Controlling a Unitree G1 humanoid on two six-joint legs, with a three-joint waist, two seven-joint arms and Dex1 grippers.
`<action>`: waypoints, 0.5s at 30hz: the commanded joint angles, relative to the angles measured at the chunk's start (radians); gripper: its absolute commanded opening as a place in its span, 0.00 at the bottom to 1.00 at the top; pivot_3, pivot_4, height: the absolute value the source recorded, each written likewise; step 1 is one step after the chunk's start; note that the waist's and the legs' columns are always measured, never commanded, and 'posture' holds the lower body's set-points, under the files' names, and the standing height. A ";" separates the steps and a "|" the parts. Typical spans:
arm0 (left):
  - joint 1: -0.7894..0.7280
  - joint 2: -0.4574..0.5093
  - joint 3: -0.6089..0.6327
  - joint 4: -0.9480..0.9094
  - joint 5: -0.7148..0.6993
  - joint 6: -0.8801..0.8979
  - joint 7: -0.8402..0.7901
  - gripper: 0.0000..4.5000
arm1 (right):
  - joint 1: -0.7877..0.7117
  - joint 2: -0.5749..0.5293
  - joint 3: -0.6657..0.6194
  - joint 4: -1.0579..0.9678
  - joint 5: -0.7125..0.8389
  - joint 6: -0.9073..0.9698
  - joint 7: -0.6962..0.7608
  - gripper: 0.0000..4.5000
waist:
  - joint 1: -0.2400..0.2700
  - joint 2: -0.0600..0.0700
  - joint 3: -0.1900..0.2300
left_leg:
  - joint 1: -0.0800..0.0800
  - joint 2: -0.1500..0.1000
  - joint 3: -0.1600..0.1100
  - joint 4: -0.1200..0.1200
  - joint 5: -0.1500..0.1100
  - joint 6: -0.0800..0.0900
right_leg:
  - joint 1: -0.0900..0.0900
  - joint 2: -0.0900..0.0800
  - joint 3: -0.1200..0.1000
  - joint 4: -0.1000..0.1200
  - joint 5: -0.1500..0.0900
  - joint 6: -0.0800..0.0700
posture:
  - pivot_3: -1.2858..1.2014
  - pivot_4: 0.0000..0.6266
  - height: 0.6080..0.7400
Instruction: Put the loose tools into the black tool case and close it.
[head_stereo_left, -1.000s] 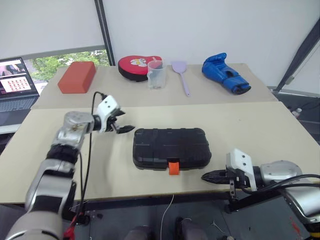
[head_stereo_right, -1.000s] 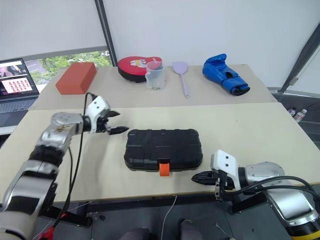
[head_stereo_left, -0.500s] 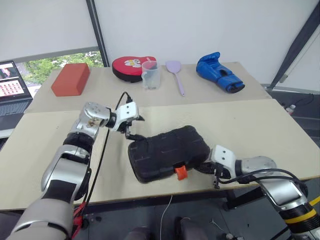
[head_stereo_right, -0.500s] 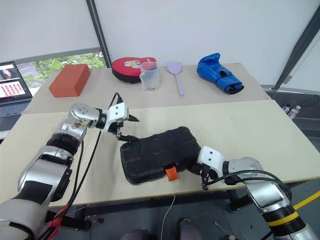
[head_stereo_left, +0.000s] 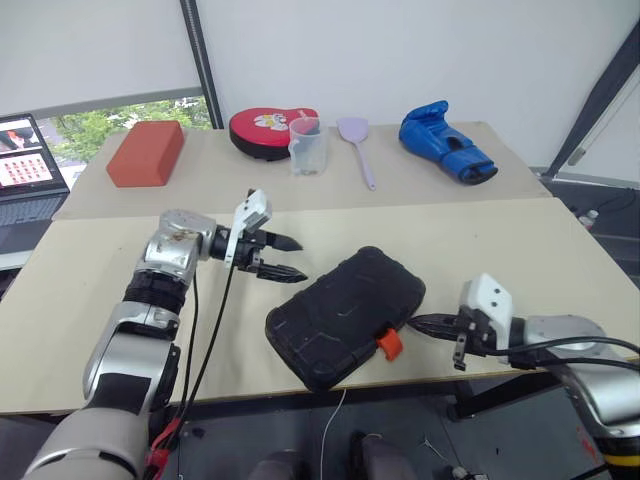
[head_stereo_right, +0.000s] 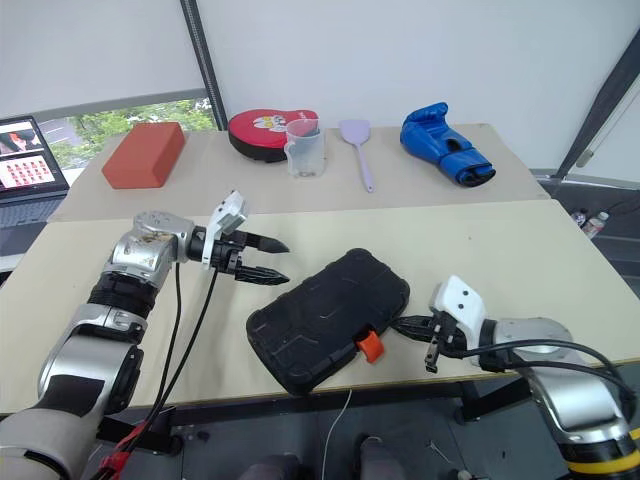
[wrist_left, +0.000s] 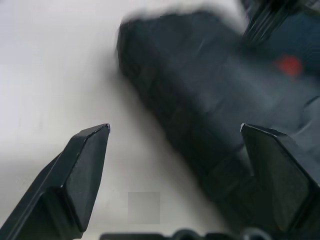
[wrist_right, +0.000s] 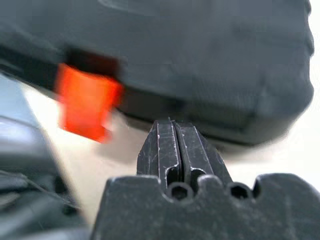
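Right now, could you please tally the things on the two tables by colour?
Red: 2, the brick-shaped block and the round pad
Black: 1, the tool case
Blue: 1, the boxing glove
Purple: 1, the spatula
Clear: 1, the measuring cup
Total: 6

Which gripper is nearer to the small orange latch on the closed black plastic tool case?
Right. The shut right gripper points at the case's front edge, just beside the orange latch. The open left gripper hovers off the case's far left corner, across the case from it.
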 joint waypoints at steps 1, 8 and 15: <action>0.070 -0.045 -0.076 -0.131 0.018 -0.014 0.029 1.00 | 0.006 -0.004 -0.040 -0.078 0.074 0.054 -0.015 0.01 | 0.001 0.000 0.000 | 0.001 0.000 0.000 0.000 0.000 0.000 | 0.001 0.000 0.000 0.000 0.000 0.000 | 0.52 0.24 1.00; 0.161 -0.061 -0.225 -0.177 0.158 -0.229 0.091 1.00 | -0.025 0.033 0.028 -0.136 0.096 0.091 -0.067 0.01 | 0.003 0.000 0.000 | 0.006 0.000 0.001 -0.001 0.000 0.000 | 0.005 0.000 0.002 0.000 0.000 0.000 | 0.52 0.24 1.00; 0.184 -0.037 -0.262 -0.169 0.187 -0.316 0.094 1.00 | -0.056 0.030 0.169 -0.094 -0.001 0.088 -0.098 0.01 | 0.001 0.002 -0.005 | 0.021 0.001 0.001 -0.008 -0.002 -0.001 | 0.017 0.001 0.004 -0.003 -0.001 0.001 | 0.52 0.24 1.00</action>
